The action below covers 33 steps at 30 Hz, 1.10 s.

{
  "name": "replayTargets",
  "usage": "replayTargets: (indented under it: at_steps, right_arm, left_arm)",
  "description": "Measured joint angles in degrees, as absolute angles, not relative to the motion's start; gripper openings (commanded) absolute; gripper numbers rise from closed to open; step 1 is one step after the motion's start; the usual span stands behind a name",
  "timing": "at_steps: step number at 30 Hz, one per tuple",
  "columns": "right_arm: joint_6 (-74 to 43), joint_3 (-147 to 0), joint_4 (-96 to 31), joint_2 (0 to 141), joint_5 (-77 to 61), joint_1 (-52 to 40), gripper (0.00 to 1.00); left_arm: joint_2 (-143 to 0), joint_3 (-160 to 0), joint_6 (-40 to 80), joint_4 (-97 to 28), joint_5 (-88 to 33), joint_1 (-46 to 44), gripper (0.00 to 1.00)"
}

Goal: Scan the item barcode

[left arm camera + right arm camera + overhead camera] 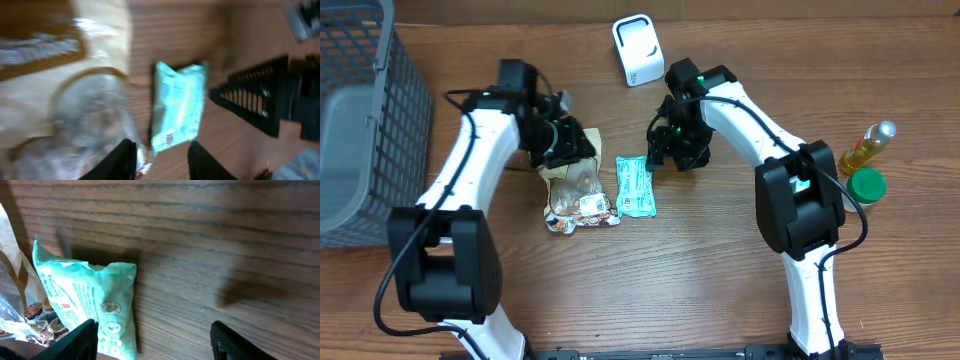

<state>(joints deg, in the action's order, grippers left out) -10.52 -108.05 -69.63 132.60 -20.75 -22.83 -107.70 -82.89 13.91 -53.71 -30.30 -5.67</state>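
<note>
Plainly, we count two packets on the table: one teal packet lies flat between the two arms, and one tan snack bag lies just beside it on the left arm's side; one white scanner stands near the far edge, well apart from both; the left gripper hovers over the tan bag's top end, its two fingers partly apart with nothing between them; the right gripper hangs just beside the teal packet, fingers part open and empty; we also see one grey basket, one yellow bottle and one green cap
</note>
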Motion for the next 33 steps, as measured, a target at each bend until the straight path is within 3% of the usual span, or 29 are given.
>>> replayTargets:
  at_steps: [3, 7, 18, 26, 33]
  right_arm:
    - [-10.46, -108.05, -69.65, 132.62, -21.43, -21.61, 0.69]
    - [-9.65, -108.05, -71.64, 132.6, -22.09, -19.38, 0.69]
    - [-2.63, -108.05, -75.66, 132.6, -22.26, -10.57, 0.69]
    - [-1.65, -108.05, -74.76, 132.62, -22.24, -7.84, 0.69]
    - [-1.45, -108.05, -74.52, 132.62, -22.26, -8.01, 0.7]
  left_arm:
    - [-107.7, -82.87, 13.93, -53.17, -28.45, -9.41, 0.22]
    - [-107.7, -82.87, 16.25, -51.81, -23.49, -13.72, 0.24]
    - [-107.7, -82.87, 25.34, -48.84, -6.76, -21.63, 0.41]
    - [-109.4, -82.87, 29.5, -47.33, -1.69, -22.15, 0.35]
    - [-115.33, -82.87, 29.89, -44.51, -5.08, -22.17, 0.33]
